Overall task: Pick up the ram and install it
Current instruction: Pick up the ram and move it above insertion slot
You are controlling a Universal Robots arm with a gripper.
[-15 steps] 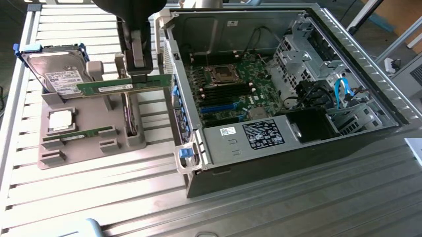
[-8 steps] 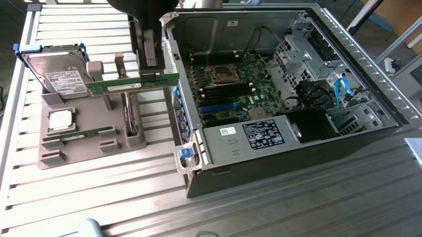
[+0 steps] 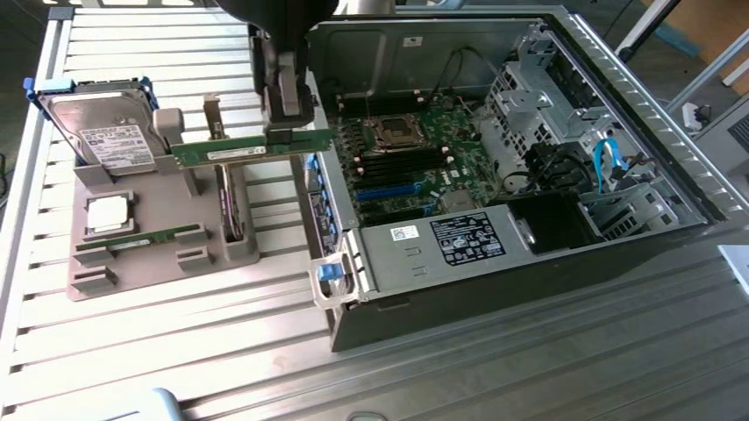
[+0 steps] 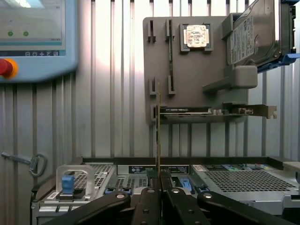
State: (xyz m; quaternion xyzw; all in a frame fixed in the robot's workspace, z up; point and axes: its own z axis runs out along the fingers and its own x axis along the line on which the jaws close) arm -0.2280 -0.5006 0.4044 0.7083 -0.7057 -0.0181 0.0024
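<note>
The hand (image 3: 284, 132) (image 4: 159, 180) has its fingers pressed together on the ram (image 3: 240, 151) (image 4: 158, 126), pinching the green stick by its long top edge. The ram hangs level above the grey holder (image 3: 140, 267), between the hard drive (image 3: 100, 132) and the open computer case (image 3: 655, 132), and is not seated on the motherboard (image 3: 410, 158). Another green stick (image 3: 153, 238) lies in a holder slot just beside the processor chip (image 3: 108, 213), and the holder rests on the slatted metal surface (image 3: 492, 351).

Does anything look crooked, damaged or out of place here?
Nothing stands out. The tool grips the memory stick straight, the hard drive and processor sit in their slots on the grey tray, and the computer case lies open.
</note>
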